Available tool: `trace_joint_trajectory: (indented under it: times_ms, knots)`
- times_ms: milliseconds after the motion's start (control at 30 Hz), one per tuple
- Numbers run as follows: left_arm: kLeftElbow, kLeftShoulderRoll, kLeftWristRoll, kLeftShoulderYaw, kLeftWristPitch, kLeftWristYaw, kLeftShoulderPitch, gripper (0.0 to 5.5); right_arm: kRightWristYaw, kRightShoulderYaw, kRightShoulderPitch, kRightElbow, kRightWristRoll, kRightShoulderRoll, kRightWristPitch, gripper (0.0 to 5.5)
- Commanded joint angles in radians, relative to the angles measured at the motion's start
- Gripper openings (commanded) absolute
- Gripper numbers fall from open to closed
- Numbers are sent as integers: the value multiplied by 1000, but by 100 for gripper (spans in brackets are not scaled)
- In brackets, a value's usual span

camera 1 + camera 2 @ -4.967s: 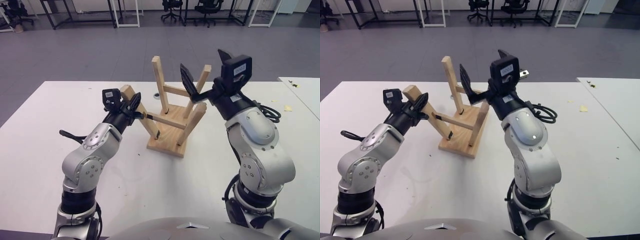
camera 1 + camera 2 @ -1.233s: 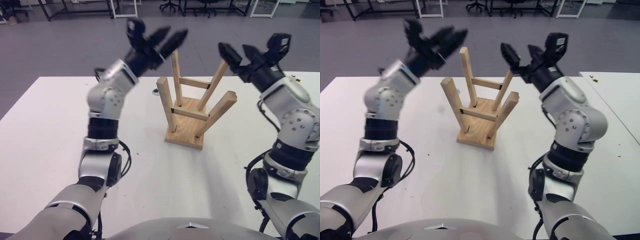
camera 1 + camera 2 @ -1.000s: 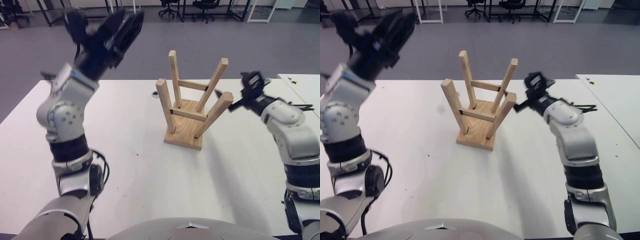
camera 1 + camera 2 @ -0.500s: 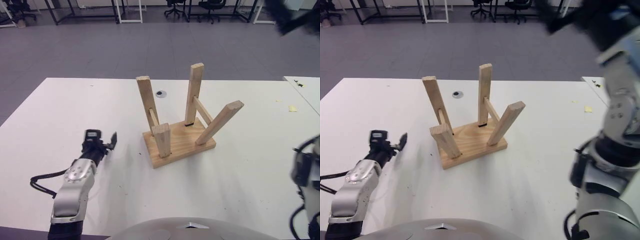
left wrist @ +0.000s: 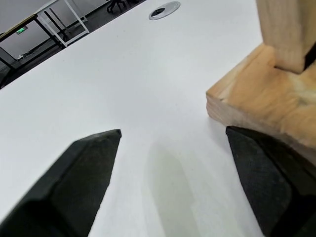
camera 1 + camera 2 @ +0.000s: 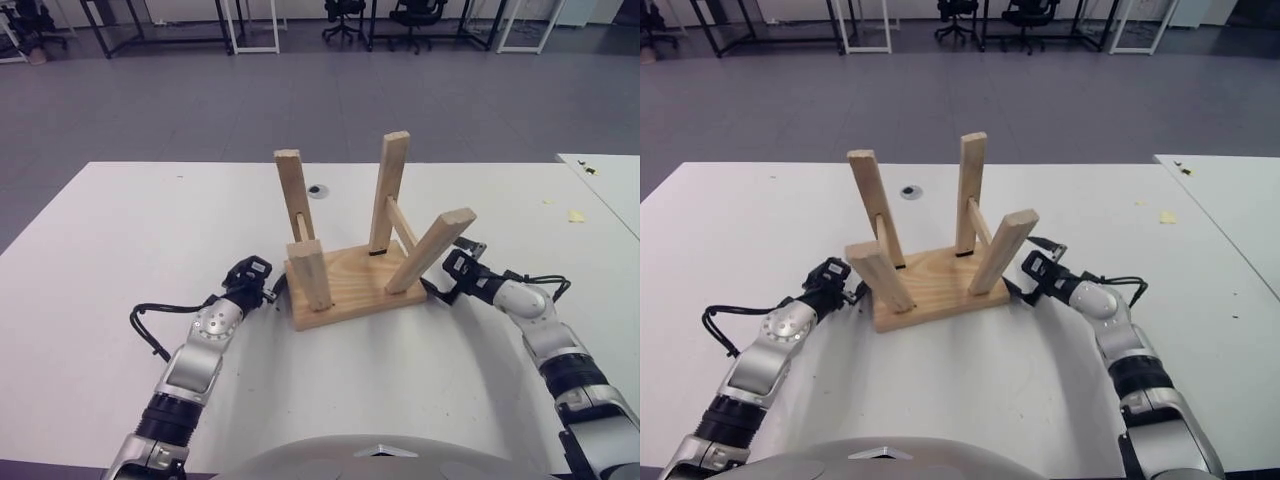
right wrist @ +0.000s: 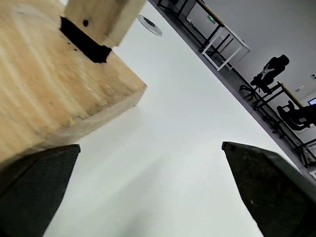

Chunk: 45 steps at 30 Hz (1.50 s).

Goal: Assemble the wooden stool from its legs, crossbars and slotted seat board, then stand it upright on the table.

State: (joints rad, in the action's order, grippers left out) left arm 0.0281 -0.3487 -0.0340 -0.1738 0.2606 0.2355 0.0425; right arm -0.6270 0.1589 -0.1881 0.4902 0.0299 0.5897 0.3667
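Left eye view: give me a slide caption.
Upside-down wooden stool on white table, legs up, left end effector and right end effector open beside its seat board.

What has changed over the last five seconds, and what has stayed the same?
Both arms left the stool, swung up high, then came down. The left gripper and right gripper are now low over the table at opposite ends of the seat board, fingers open. The stool has been turned on the table. It is still upside down on its seat board, legs up.
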Motion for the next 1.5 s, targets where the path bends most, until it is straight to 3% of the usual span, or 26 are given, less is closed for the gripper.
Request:
trace_joint_trajectory:
  times_ms: [33, 233, 400, 533, 800, 967, 1167, 1367, 1500]
  knots:
    - [36, -2, 35, 48, -80, 40, -41, 393, -10, 1, 118, -135, 2, 0, -98, 540]
    - [-177, -11, 100, 113, -34, 72, -283, 393, 76, -110, 312, -402, -19, 33, -308, 540]
    - [-249, 25, 133, 52, 67, 104, -309, 393, 49, -68, 366, -558, -59, -13, -430, 540]
    - [-431, 58, 240, 20, 256, 122, -313, 393, -24, -30, 403, -772, -201, -43, -582, 540]
    - [-832, 32, 522, 219, 635, 122, -276, 393, -148, -279, 418, -1078, -562, 119, -927, 540]
    - [-976, -81, 608, 330, 789, 156, -281, 393, -165, -414, 393, -1135, -673, 204, -1039, 540]
    - [-929, -235, 553, 373, 719, 255, -398, 393, -198, -431, 437, -1156, -646, 266, -1054, 540]
    - [-699, -548, 471, 448, 378, 698, -544, 393, -387, -406, 478, -1033, -527, 420, -945, 540]
    - [-554, -550, 494, 389, 250, 814, -411, 393, -459, -273, 320, -970, -531, 388, -900, 540]
